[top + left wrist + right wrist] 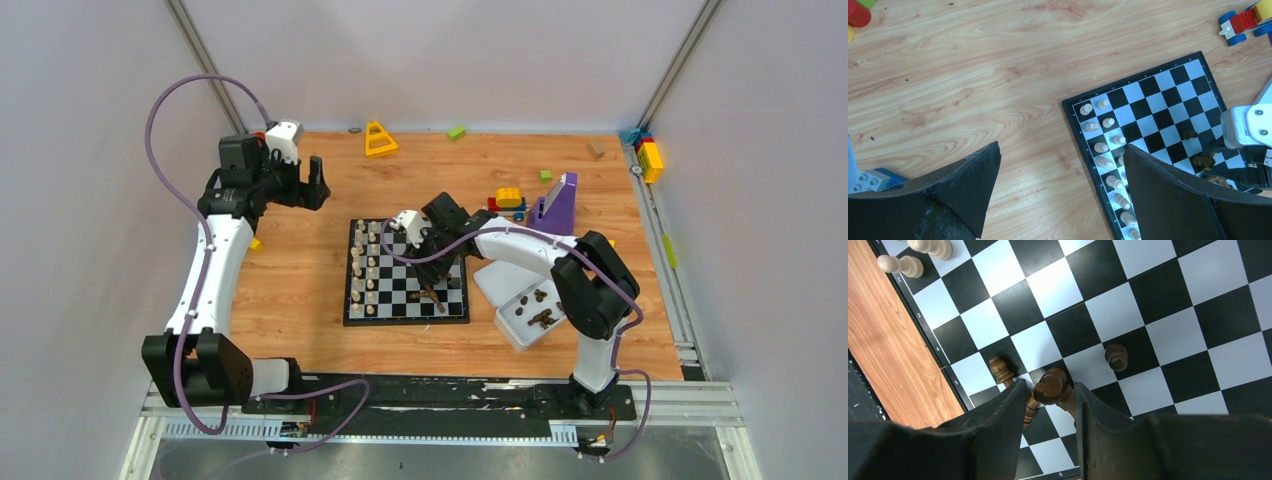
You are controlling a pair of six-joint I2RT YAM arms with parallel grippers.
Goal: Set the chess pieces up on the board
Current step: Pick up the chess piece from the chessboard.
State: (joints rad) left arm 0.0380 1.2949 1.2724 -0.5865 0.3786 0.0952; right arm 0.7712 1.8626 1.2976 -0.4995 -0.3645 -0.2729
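A dark chess piece (1050,387) sits between the right tool's (1049,384) half-closed fingers; grip unclear.

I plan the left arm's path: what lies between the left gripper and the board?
Nothing: in the top view, only bare wooden table separates the left gripper from the board.

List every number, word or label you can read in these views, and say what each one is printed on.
"3": black rim of the board, right wrist view.
"4": same rim, next along.
"5": same rim, next again.
"1": same rim, at the view's top edge, partly cut off.
"9", or a turned letter: adjoining rim, at the view's bottom edge.
Left wrist view: rim marks too small to read.
Top view: nothing legible.
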